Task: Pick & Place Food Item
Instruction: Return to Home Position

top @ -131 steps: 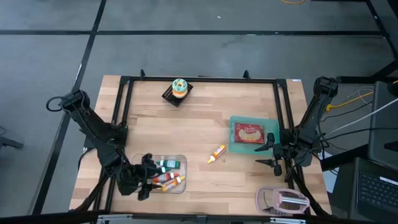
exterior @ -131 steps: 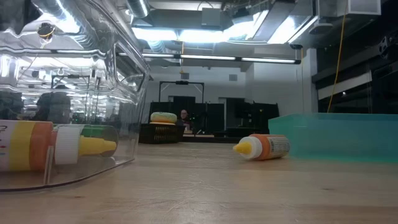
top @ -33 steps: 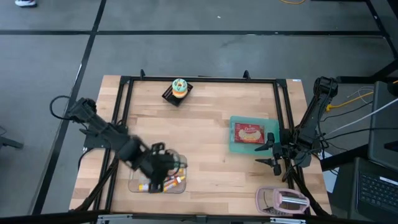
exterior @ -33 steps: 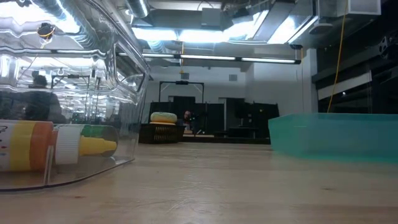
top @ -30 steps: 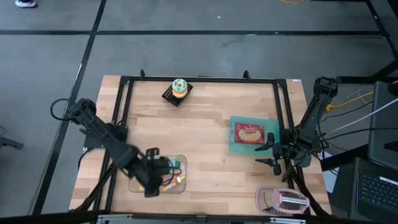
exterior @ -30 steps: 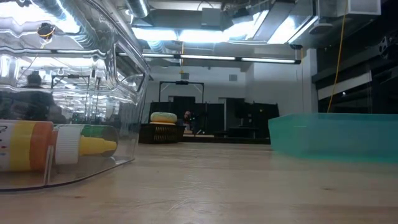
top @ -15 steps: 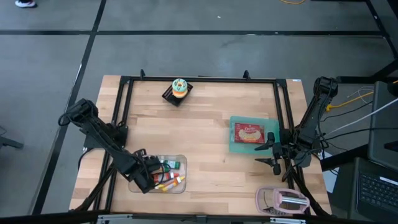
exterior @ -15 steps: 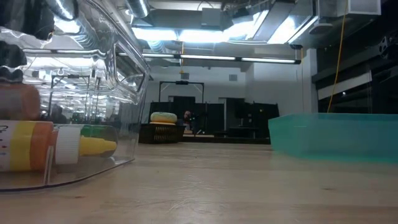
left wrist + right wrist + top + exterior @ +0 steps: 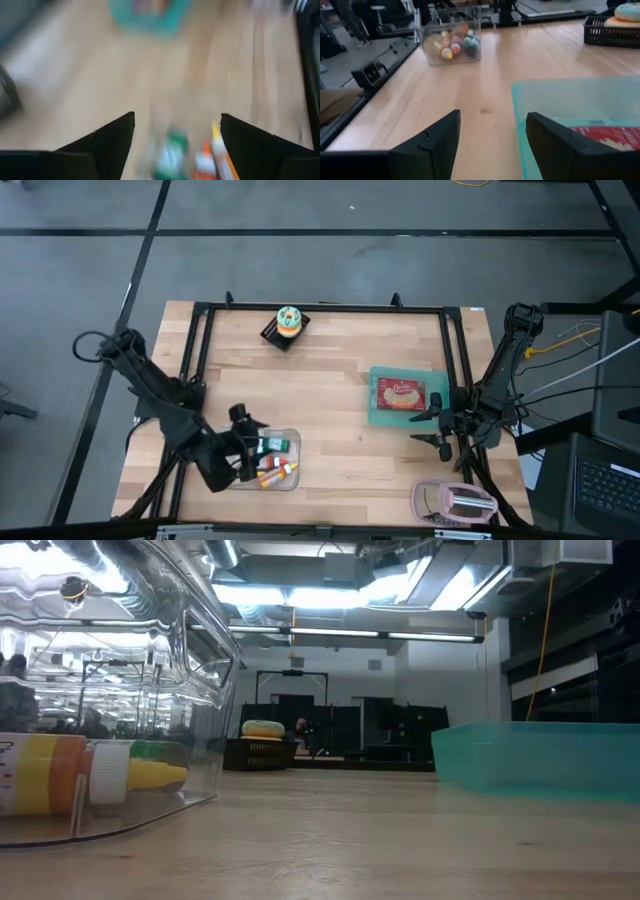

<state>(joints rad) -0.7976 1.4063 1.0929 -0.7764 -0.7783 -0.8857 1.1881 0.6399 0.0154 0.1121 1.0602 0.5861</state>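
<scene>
A clear container point(image 9: 296, 456) stands at the table's near left and holds several small sauce bottles point(image 9: 274, 469), which lie on their sides. The low view shows one yellow-and-orange bottle point(image 9: 60, 775) through the container's wall. My left gripper point(image 9: 249, 442) hangs over the container's left part. It slants down, open, with nothing between its fingers point(image 9: 112, 132). The blurred bottles point(image 9: 170, 150) show below the gripper in the left wrist view. My right gripper point(image 9: 425, 430) waits open at the near right, beside a teal tray point(image 9: 378, 418).
A red packet point(image 9: 403, 393) lies in the teal tray. A black basket point(image 9: 272, 334) with a doughnut point(image 9: 288, 320) stands at the far edge. A pink thing point(image 9: 455, 502) sits at the near right corner. Bare wood lies between the container and the tray.
My left gripper has swung over the clear container slightly toward the table's far side and risen. Half a second ago it reached low into the container with something orange beside it in the low view. Now it stands above that view. My right arm has kept still.
</scene>
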